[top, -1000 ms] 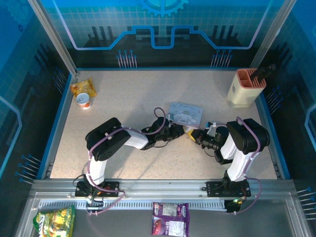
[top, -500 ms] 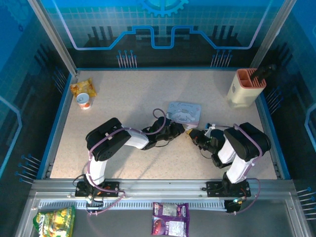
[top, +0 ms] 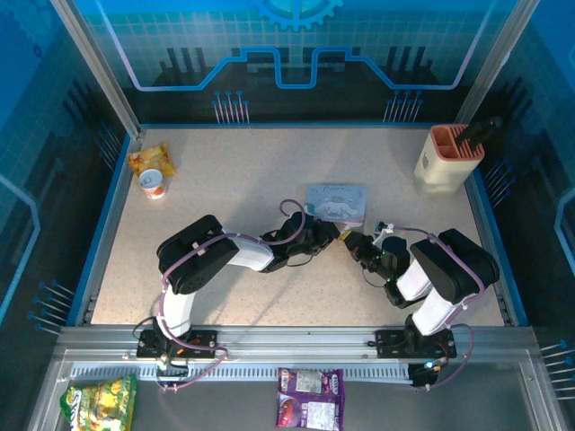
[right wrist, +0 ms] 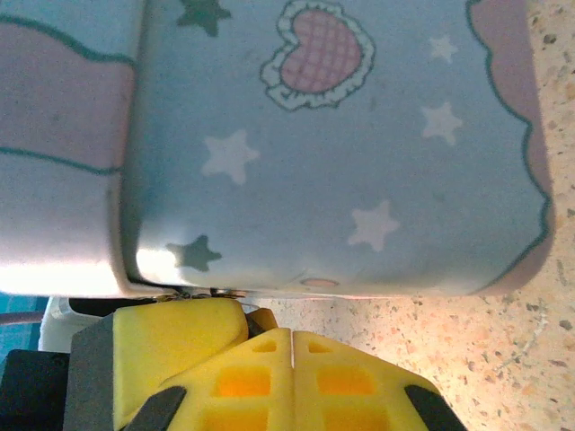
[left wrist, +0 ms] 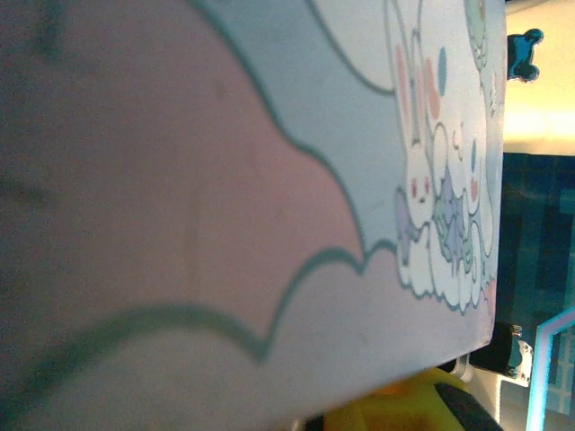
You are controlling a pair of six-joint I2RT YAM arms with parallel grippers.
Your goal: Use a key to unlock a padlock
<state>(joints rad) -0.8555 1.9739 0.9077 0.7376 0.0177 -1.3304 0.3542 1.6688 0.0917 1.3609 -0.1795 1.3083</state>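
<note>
The flat grey-blue tin (top: 337,199) with cartoon prints lies mid-table, and both grippers meet at its near edge. My left gripper (top: 335,233) comes in from the left, and the frames do not show how its jaws stand. My right gripper (top: 351,241) comes in from the right. In the right wrist view the tin (right wrist: 341,144) looms just beyond my right gripper (right wrist: 292,334), whose yellow fingers are pressed shut. A yellow pad (right wrist: 166,337) of the left gripper sits beside them. A thin silvery edge (right wrist: 198,290) shows under the tin's rim. The padlock and key are hidden.
A beige and pink holder (top: 446,159) with a dark tool stands at the back right. A snack packet (top: 146,159) and a small cup (top: 154,183) lie at the back left. A small blue-white object (top: 384,227) sits beside the right arm. Packets (top: 310,399) lie on the front ledge.
The tin has slid a little away from the arms and turned squarer to the table. Both grippers turned a little but stayed in nearly the same place.
</note>
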